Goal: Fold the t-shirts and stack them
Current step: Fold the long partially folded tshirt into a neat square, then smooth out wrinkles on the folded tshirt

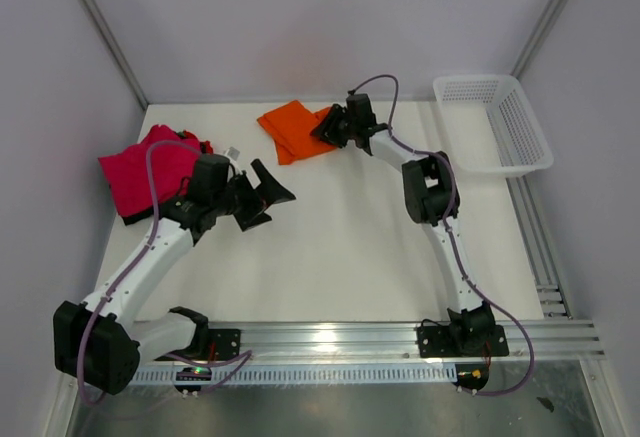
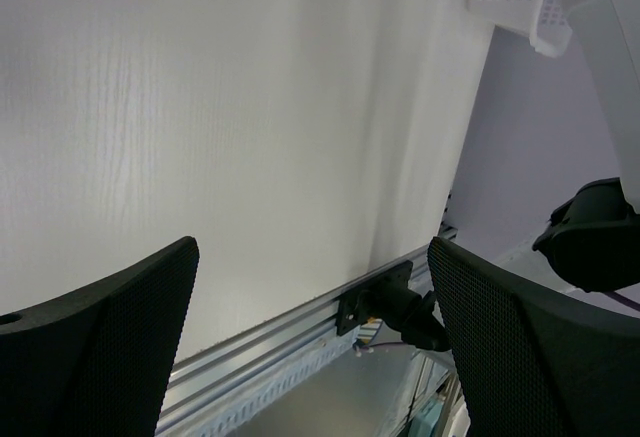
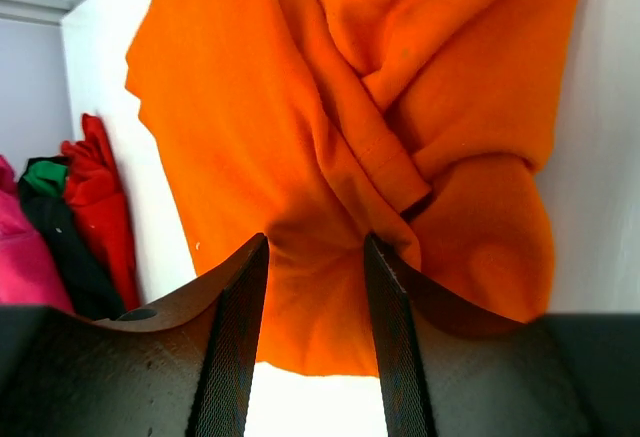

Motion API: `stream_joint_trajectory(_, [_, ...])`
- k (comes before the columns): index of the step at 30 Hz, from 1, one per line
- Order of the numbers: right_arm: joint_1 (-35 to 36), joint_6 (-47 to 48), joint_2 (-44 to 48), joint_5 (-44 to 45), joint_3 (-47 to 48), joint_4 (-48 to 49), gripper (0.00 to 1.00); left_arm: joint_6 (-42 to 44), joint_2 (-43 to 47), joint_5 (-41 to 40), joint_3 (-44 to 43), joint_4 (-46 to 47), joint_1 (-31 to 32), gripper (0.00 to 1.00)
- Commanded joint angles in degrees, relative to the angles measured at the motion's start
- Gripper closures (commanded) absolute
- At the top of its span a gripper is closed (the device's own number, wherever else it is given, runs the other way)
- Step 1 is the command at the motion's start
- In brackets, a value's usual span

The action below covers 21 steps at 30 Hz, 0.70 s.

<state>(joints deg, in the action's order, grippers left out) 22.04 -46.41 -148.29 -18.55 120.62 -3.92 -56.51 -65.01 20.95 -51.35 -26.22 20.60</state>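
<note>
1. The orange shirt (image 1: 290, 129) lies crumpled at the far middle of the table (image 1: 340, 247), well apart from the other shirts.
2. The right gripper (image 1: 333, 127) sits low on the shirt's right edge. From the right wrist, its jaws stand part-way closed with orange cloth (image 3: 250, 137) lying loose between them, not pinched.
3. The left gripper (image 1: 268, 195) hangs above bare table, left of centre, pointing right. Its jaws are spread wide and have nothing in them.
4. The pink shirt (image 1: 150, 169) sits in a heap at the far left, by the wall.
5. The black shirt (image 1: 133, 219) peeks out under the pink one's near edge.
6. A bit of red cloth (image 1: 200, 144) shows at the heap's far right side.
7. A white basket (image 1: 523, 122) stands at the far right corner, away from all the shirts.
</note>
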Motion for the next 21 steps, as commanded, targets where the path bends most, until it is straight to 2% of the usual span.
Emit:
stream_joint_trajectory(1, [1.77, 3.96, 5.11, 5.97, -3.36, -9.69, 0.52, 0.88, 0.94, -0.65, -2.43, -0.94, 0.05, 0.01])
stream_joint_trajectory(4, [2.56, 5.72, 9.93, 6.59, -10.20, -11.54, 0.52, 0.96, 1.38, -0.73, -2.52, -0.85, 0.05, 0.01])
stream_joint_trajectory(14, [5.29, 9.15, 28.83, 6.68, -39.19, -7.85, 0.53, 2.10, 2.26, -0.47, -2.08, -1.12, 0.05, 0.01])
stream_joint_trajectory(21, [7.84, 9.76, 40.52, 6.59, -54.60, -7.33, 0.54, 3.16, -0.11, 1.37, -2.79, -0.68, 0.05, 0.01])
